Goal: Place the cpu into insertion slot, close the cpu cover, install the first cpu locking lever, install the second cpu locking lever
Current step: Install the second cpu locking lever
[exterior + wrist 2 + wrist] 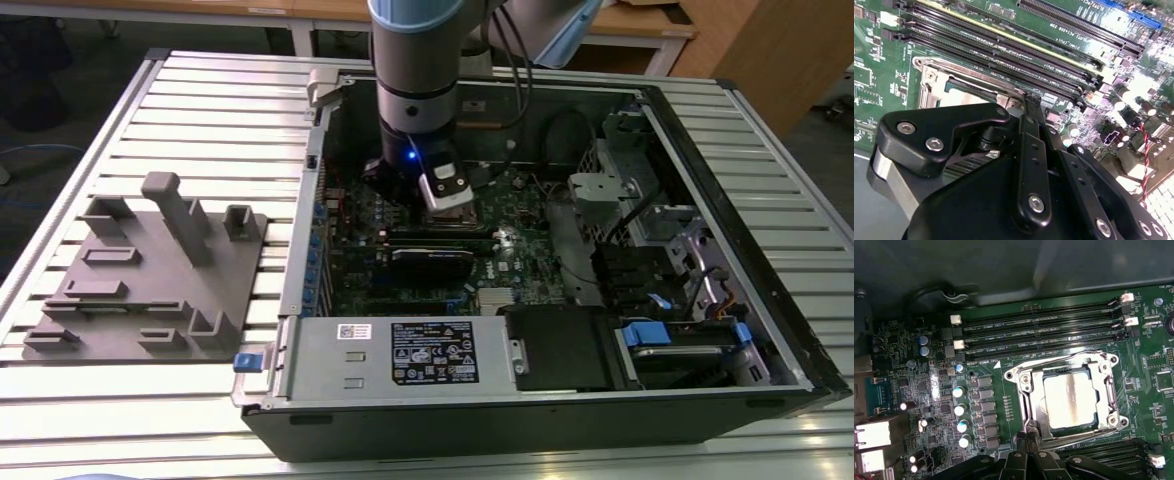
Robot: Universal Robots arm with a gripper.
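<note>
The cpu (1071,400), a silver-grey square, lies seated in the insertion slot (1025,381) on the green motherboard. The silvery cpu cover (1111,395) is down, framing the chip's edges. Thin metal locking levers run along the socket, one on each of the two opposite sides facing the memory slots (1064,359). My gripper (1027,436) is shut, fingertips together with nothing between them, right at the socket's edge near one corner. In the second wrist view the gripper (1030,102) reaches down beside the cover (934,82). In the exterior view the gripper (447,200) is inside the open computer case.
Long black memory slots (1039,335) run beside the socket, and a row of capacitors (960,410) stands on another side. In the exterior view a grey fixture block (147,270) lies at the left of the case, with the power supply box (400,355) in front and drive bays (681,330) at the right.
</note>
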